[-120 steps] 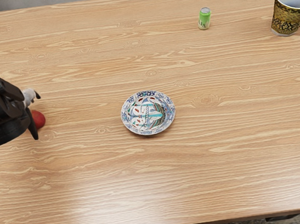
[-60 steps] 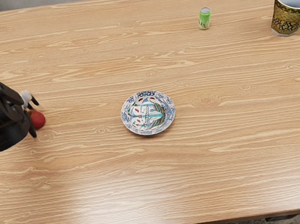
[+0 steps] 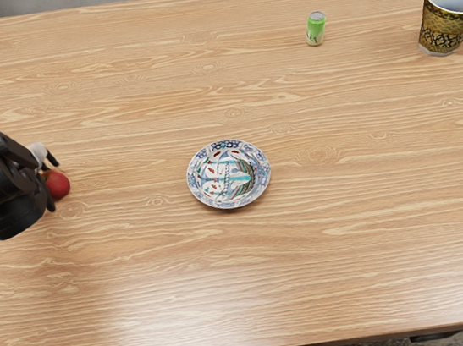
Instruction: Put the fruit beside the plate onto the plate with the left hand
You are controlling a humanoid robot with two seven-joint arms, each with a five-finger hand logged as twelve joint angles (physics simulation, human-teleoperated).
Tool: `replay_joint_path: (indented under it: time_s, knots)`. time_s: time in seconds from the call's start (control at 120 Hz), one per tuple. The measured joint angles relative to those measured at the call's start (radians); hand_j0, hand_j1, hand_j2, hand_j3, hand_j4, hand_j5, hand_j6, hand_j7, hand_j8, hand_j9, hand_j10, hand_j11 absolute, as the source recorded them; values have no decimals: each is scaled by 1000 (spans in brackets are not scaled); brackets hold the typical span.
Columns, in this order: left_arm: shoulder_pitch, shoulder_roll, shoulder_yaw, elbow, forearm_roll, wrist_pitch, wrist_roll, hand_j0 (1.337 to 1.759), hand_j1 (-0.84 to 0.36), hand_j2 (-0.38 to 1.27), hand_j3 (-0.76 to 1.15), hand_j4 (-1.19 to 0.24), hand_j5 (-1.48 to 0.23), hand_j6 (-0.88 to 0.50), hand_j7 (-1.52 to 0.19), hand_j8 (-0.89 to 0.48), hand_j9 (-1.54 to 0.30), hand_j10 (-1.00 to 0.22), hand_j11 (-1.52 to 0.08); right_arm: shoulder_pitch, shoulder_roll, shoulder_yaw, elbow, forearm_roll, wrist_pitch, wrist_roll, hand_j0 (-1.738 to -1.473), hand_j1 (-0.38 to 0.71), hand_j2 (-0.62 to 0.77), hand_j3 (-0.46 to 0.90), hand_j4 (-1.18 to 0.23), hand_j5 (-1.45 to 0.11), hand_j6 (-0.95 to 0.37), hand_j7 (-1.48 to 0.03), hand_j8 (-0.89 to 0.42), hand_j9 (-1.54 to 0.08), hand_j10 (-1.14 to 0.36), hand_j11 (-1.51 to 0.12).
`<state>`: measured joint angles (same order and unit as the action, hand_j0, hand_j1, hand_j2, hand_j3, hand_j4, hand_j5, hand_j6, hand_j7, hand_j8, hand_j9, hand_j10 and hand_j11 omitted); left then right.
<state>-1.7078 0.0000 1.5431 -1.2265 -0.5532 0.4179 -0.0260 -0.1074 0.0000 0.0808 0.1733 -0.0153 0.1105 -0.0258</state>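
Wood, pale and streaked with grain, across the near stretch of the table [image 3: 247, 290], with none of the task's things on it. Farther in, at middle depth and hard against the picture's left edge, the left hand [image 3: 11, 186], dark and bulky, entering from the left. Right at its three o'clock side, a small red fruit [image 3: 60, 186], partly hidden behind the hand and touching it or very nearly so. Impossible to tell from this view whether clenched on the fruit or only pressed up beside it; no plain sign of the fruit lifted off the wood either. At about the same depth, near the table's centre, the patterned plate [image 3: 258, 154], round, blue-rimmed, holding nothing. Fruit well apart from it, out at the plate's nine o'clock. Beyond, toward the far edge, a small green can [image 3: 315, 28] upright at the plate's one o'clock, and a gold-patterned cup [image 3: 448, 21] at two o'clock in the far right corner, neither part of the job. No right arm anywhere in view. By the look of things, early days: reach made, hand at the fruit, grasp unconfirmed. Left to do, judging from the layout: secure the hold, lift, carry toward three o'clock across the open wood, set down inside the plate's rim, let go.
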Motion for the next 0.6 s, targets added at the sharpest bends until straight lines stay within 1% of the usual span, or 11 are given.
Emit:
replay_joint_path:
  time_s: [0.117,0.208,0.267,0.308,0.358,0.4,0.425,0.458,0.508,0.517,0.6]
  knots:
    - [0,0,-5,0,0,10,0,1658,-120,79,0,-391,-508,-391,-508,-391,-508,-391,-508,0,0,0,0,0,0,0,-1658,-331,-3,0,-15,-20,-15,-20,-15,-20,-15,-20]
    - [2,0,-12,-1,0,1,0,1658,-236,98,0,-489,-632,-476,-634,-488,-634,-488,-634,0,0,0,0,0,0,0,-1658,-331,-3,0,-15,-20,-15,-20,-15,-20,-15,-20]
    - [0,0,-14,-2,-1,-42,1,1656,-307,99,0,-596,-722,-414,-752,-514,-765,-586,-764,0,0,0,0,0,0,0,-1658,-331,-3,0,-15,-20,-15,-20,-15,-20,-15,-20]
    - [0,0,-14,-1,0,-62,2,1654,-328,101,0,-606,-781,-311,-863,-474,-842,-639,-840,0,0,0,0,0,0,0,-1658,-331,-3,0,-15,-20,-15,-20,-15,-20,-15,-20]
    - [-3,4,-15,-2,1,-80,3,1659,-330,118,-118,-570,-843,-222,-968,-448,-896,-687,-911,0,0,0,0,0,0,0,-1658,-331,-3,0,-15,-20,-15,-20,-15,-20,-15,-20]
    - [-15,19,-16,-3,2,-98,3,1656,-323,139,-96,-582,-903,-321,-988,-463,-948,-717,-960,0,0,0,0,0,0,0,-1658,-331,-3,0,-15,-20,-15,-20,-15,-20,-15,-20]
    - [-26,29,-17,-5,2,-114,3,1655,-319,201,-85,-596,-936,-340,-1011,-471,-973,-733,-983,0,0,0,0,0,0,0,-1658,-331,-3,0,-15,-20,-15,-20,-15,-20,-15,-20]
    - [-60,66,-18,-9,3,-146,3,1654,-343,279,-72,-576,-987,-318,-1039,-454,-1003,-750,-1012,0,0,0,0,0,0,0,-1658,-331,-3,0,-15,-20,-15,-20,-15,-20,-15,-20]
    - [-104,136,-35,-15,8,-212,4,1652,-350,276,-56,-548,-1038,-294,-1065,-422,-1043,-771,-1050,0,0,0,0,0,0,0,-1658,-331,-3,0,-15,-20,-15,-20,-15,-20,-15,-20]
    - [-109,144,-41,-16,9,-221,4,1651,-351,234,-54,-551,-1038,-304,-1068,-424,-1049,-774,-1055,0,0,0,0,0,0,0,-1658,-331,-3,0,-15,-20,-15,-20,-15,-20,-15,-20]
    - [-162,224,-105,-41,24,-314,5,1648,-335,277,-36,-537,-1102,-271,-1108,-403,-1094,-799,-1098,0,0,0,0,0,0,0,-1658,-331,-3,0,-15,-20,-15,-20,-15,-20,-15,-20]
